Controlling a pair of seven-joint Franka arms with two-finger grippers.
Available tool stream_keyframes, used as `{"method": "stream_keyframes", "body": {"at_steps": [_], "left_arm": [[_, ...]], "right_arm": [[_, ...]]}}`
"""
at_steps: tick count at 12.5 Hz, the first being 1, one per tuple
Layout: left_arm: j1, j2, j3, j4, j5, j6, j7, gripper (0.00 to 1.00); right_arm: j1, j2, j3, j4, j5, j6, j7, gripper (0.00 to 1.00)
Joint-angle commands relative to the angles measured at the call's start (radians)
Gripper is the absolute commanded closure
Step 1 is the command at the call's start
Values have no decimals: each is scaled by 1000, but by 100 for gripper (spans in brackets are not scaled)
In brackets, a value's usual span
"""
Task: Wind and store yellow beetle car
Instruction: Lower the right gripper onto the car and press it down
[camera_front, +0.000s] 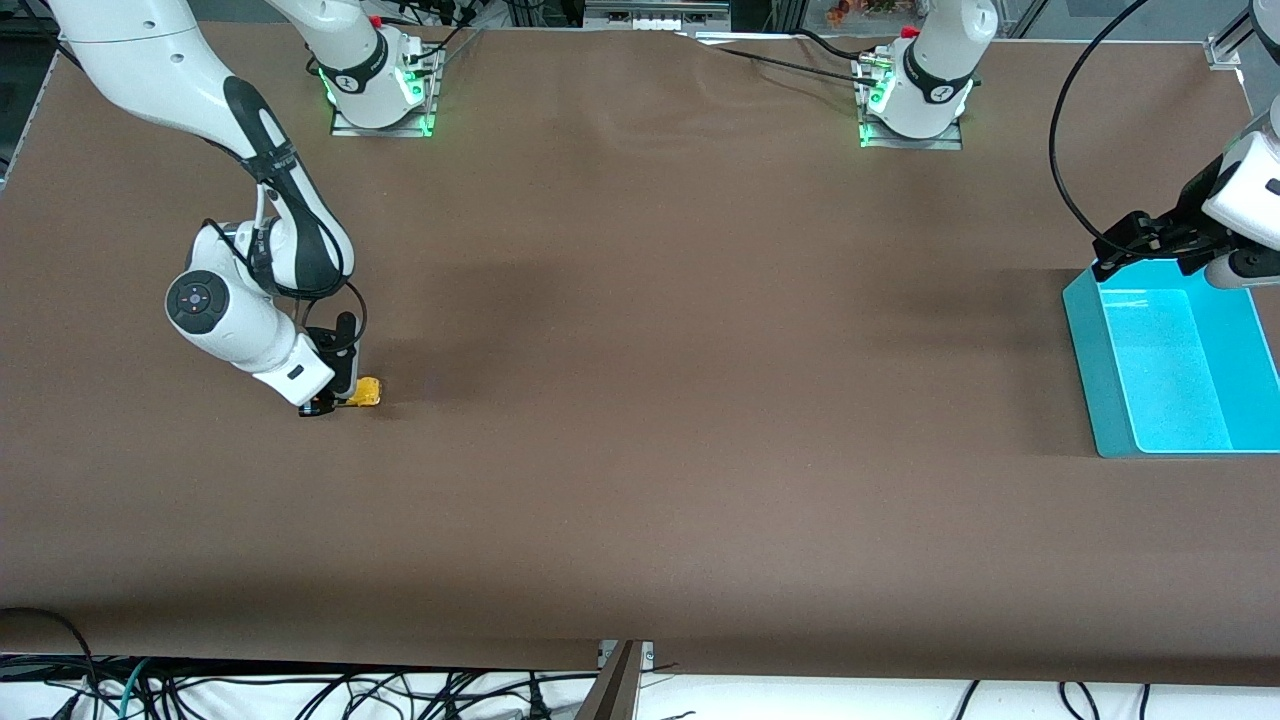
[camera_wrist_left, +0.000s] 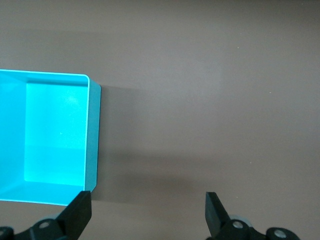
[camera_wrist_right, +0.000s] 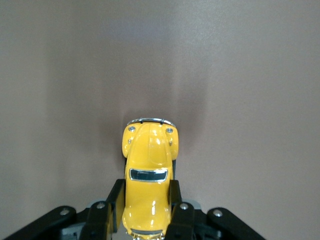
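Note:
The yellow beetle car (camera_front: 368, 391) is down at the table surface toward the right arm's end. My right gripper (camera_front: 338, 398) is shut on it, one finger on each side of its body. In the right wrist view the car (camera_wrist_right: 148, 170) sticks out past the fingers (camera_wrist_right: 116, 197), with its chrome bumper pointing away from the wrist. My left gripper (camera_front: 1125, 248) hangs open and empty over the edge of the cyan bin (camera_front: 1095, 370) at the left arm's end. Its wrist view shows the spread fingers (camera_wrist_left: 80, 210) above bare table beside the bin's wall (camera_wrist_left: 93, 135).
The cyan bin holds nothing that I can see. The brown table top (camera_front: 640, 400) runs wide and flat between the car and the bin. Cables hang past the table's near edge.

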Motion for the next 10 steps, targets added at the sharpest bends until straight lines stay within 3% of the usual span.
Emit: {"method": "stream_keyframes", "body": {"at_steps": [1, 10], "left_arm": [[-12, 3, 7, 6, 9, -8, -12, 0], [-12, 3, 7, 6, 9, -8, -12, 0]], "right_arm": [[-33, 39, 6, 0, -4, 31, -61, 73], [-318, 128, 13, 36, 1, 132, -371, 67]]}}
